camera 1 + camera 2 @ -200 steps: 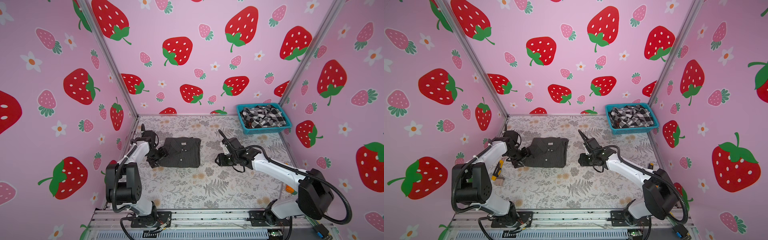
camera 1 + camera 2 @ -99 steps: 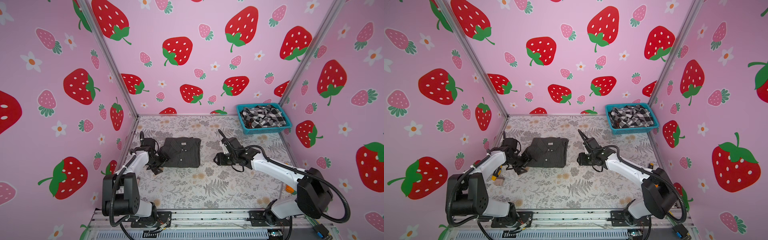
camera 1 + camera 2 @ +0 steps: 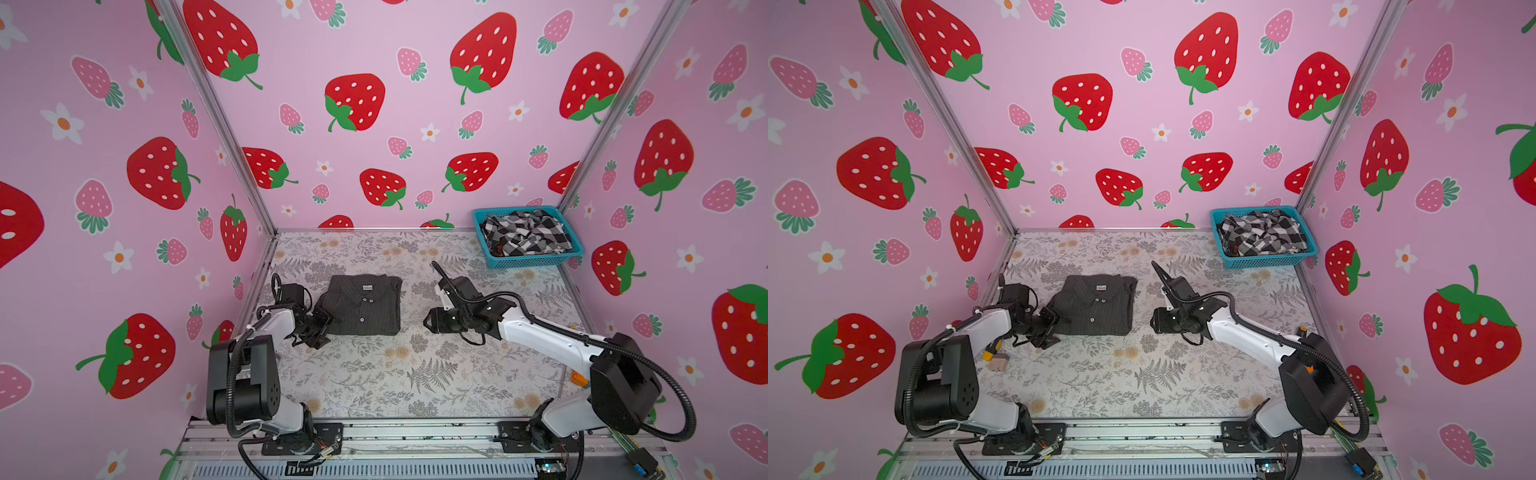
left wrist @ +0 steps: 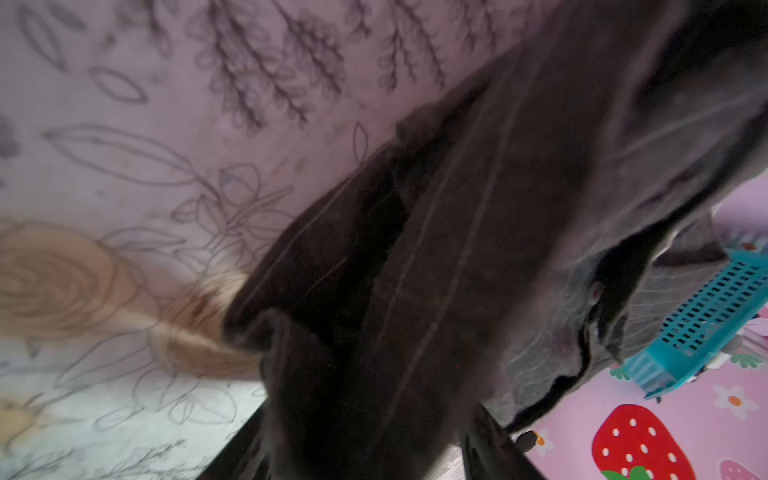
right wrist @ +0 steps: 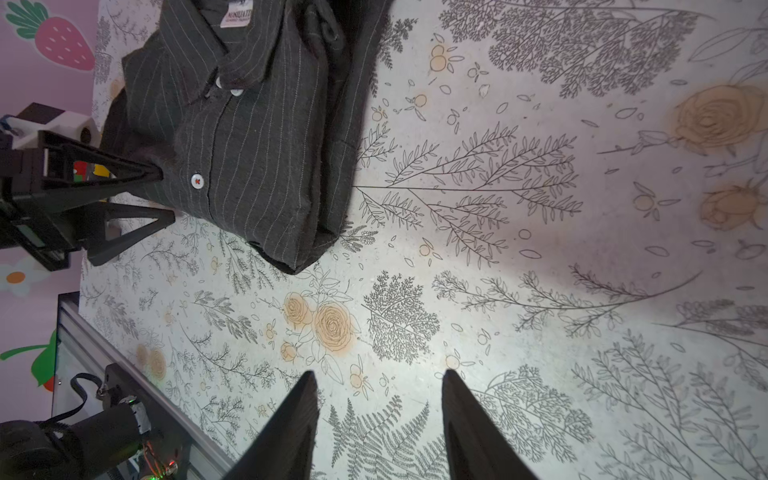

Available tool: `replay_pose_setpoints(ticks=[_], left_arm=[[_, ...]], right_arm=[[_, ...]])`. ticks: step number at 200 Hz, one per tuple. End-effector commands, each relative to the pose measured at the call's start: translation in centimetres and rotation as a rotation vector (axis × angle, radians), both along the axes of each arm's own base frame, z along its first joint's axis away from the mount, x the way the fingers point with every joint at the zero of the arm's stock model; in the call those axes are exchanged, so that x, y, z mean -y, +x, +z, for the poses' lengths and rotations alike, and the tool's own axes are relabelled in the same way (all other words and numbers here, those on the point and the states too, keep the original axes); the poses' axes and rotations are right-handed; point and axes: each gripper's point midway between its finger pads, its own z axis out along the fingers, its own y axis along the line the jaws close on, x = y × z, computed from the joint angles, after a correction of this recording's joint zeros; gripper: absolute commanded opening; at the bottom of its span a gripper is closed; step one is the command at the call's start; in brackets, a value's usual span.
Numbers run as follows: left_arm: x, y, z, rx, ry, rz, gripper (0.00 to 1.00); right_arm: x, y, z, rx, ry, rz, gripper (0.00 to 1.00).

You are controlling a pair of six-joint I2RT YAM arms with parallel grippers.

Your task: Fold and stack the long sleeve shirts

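A dark pinstriped long sleeve shirt lies folded, collar to the back, left of the table's middle. My left gripper is at its near left edge. The fingers stand apart, with dark cloth filling the space between them in the left wrist view. My right gripper hovers open and empty over the bare table, right of the shirt. A black-and-white checked shirt lies crumpled in a basket.
The blue plastic basket stands in the back right corner. Strawberry-print walls close three sides. A small beige block lies by the left arm's base. An aluminium rail runs along the front.
My left arm has lowered and its gripper has slid nearer along the shirt's left edge, its fingers coming closer together around the cloth. The right gripper has hardly moved.
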Motion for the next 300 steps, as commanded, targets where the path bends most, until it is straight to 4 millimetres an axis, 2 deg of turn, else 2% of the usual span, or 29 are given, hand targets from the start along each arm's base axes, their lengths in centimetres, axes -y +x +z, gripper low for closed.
replay_pose_setpoints(ticks=[1, 20, 54, 89, 130, 158, 209, 225, 246, 271, 300], left_arm=[[0.1, 1.3, -0.3, 0.029, -0.032, 0.010, 0.63], [0.0, 1.7, -0.9, 0.035, -0.026, 0.005, 0.64], [0.4, 2.1, -2.4, 0.011, -0.057, 0.004, 0.56], [0.6, 2.1, -2.2, 0.017, -0.060, -0.008, 0.57], [-1.2, -0.8, -1.0, -0.070, 0.087, -0.049, 0.72], [-2.1, -1.7, -0.4, -0.072, 0.145, -0.058, 0.72], [-1.5, 1.0, -1.4, -0.039, 0.064, -0.038, 0.56], [-1.5, 2.0, -1.4, -0.023, 0.065, -0.043, 0.53], [-1.7, 3.3, -1.1, -0.008, 0.065, -0.054, 0.43], [-2.9, 5.2, 0.0, 0.020, 0.086, -0.039, 0.31], [-5.3, 7.6, 1.2, 0.041, 0.104, 0.015, 0.10]], right_arm=[[-0.3, -0.6, -0.3, -0.024, 0.007, 0.000, 0.51], [-0.2, -0.9, -0.6, -0.031, 0.003, 0.000, 0.51], [-0.7, -0.5, -0.3, -0.017, 0.016, 0.003, 0.51], [-0.9, -0.4, -0.5, -0.019, 0.012, 0.006, 0.51], [-0.6, 0.0, -0.4, -0.002, -0.007, -0.011, 0.51], [-0.7, 0.0, -0.7, -0.011, -0.007, -0.009, 0.51], [-0.7, -0.2, 0.1, 0.007, 0.009, 0.003, 0.51], [-0.4, -0.3, 0.1, 0.006, 0.005, 0.001, 0.51], [-0.2, -0.6, -0.1, 0.002, 0.007, -0.005, 0.51], [-0.2, -0.5, -0.2, 0.003, 0.005, -0.006, 0.51], [-0.3, -0.4, 0.0, 0.007, 0.004, -0.007, 0.51]])
